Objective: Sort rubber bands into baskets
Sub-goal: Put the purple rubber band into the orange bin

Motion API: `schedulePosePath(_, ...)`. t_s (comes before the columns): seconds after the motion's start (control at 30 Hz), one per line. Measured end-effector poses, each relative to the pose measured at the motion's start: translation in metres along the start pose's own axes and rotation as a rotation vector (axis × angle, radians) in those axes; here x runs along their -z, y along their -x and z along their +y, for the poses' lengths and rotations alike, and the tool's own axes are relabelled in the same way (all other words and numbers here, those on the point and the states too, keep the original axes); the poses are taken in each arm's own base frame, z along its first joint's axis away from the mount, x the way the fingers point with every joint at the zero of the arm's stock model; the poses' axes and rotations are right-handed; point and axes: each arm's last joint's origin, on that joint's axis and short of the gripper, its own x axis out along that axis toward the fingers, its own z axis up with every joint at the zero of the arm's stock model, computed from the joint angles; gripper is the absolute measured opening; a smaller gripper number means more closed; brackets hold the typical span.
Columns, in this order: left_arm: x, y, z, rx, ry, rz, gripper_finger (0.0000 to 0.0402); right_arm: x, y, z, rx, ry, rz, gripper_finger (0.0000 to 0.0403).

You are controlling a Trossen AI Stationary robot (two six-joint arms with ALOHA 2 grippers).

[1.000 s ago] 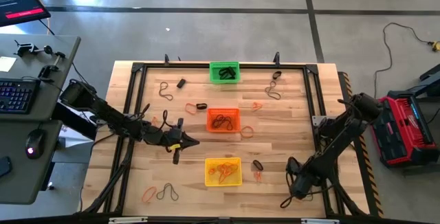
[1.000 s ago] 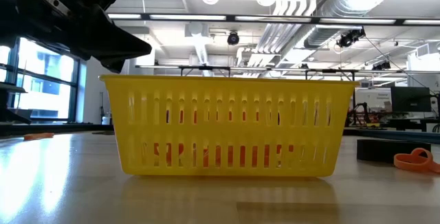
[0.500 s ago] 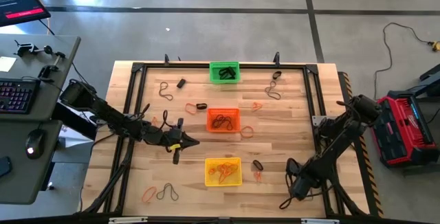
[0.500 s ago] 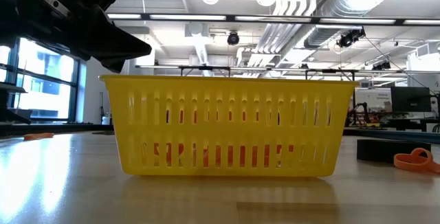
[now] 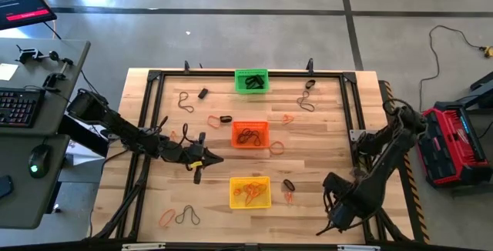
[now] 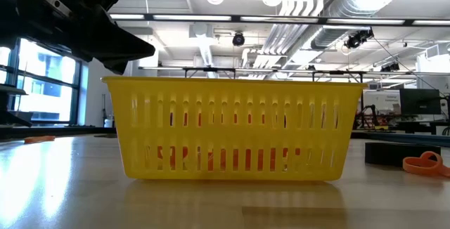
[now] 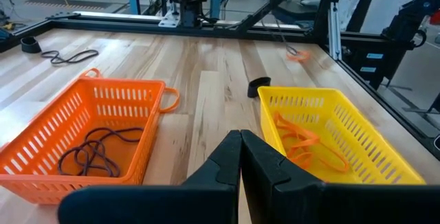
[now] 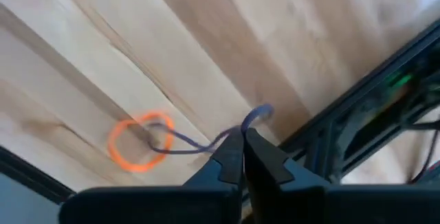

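Three baskets stand in a row down the table's middle: green [image 5: 252, 80] at the far edge, orange [image 5: 250, 134] with dark bands inside, yellow [image 5: 250, 192] with orange bands inside. My left gripper [image 5: 219, 158] is shut and empty, above the table left of the gap between the orange [image 7: 82, 135] and yellow [image 7: 330, 141] baskets. My right gripper [image 5: 330, 224] is shut, low at the near right corner. Its fingertips [image 8: 240, 136] stand at a thin dark cord [image 8: 199, 148] that runs to a small orange loop [image 8: 137, 141] on the wood. My right gripper's shut fingertips stand right at the thin dark cord [image 8: 230, 136], lifting it. They hold it. The cord hangs from them; the orange loop lies on the wood.
Loose bands lie around the baskets: orange [image 5: 166, 219] and dark [image 5: 187, 216] at the near left, dark [image 5: 185, 99] at the far left, dark [image 5: 306, 101] at the far right, orange [image 5: 276, 148] and a thick black one [image 5: 289, 184] right of the baskets. A black frame [image 5: 350, 112] borders the table.
My right arm has risen, its gripper staying at the near right corner. My left arm has kept still.
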Motion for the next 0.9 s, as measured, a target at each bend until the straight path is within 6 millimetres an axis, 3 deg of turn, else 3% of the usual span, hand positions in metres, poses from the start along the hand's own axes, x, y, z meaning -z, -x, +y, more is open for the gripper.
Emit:
schedulePosePath(0.2,0.0,0.0,0.0,0.0,0.0,0.0,0.0,-0.01,0.035,-0.008,0.035,-0.023,-0.155,0.0)
schedulePosePath(0.37,0.0,0.0,0.0,0.001,0.0,0.0,0.0,-0.025,0.05,-0.008,0.0,-0.016,-0.334,0.0)
schedulePosePath(0.9,0.0,0.0,0.0,0.001,0.0,0.001,0.0,-0.109,0.057,-0.007,0.017,-0.004,-0.68,0.0)
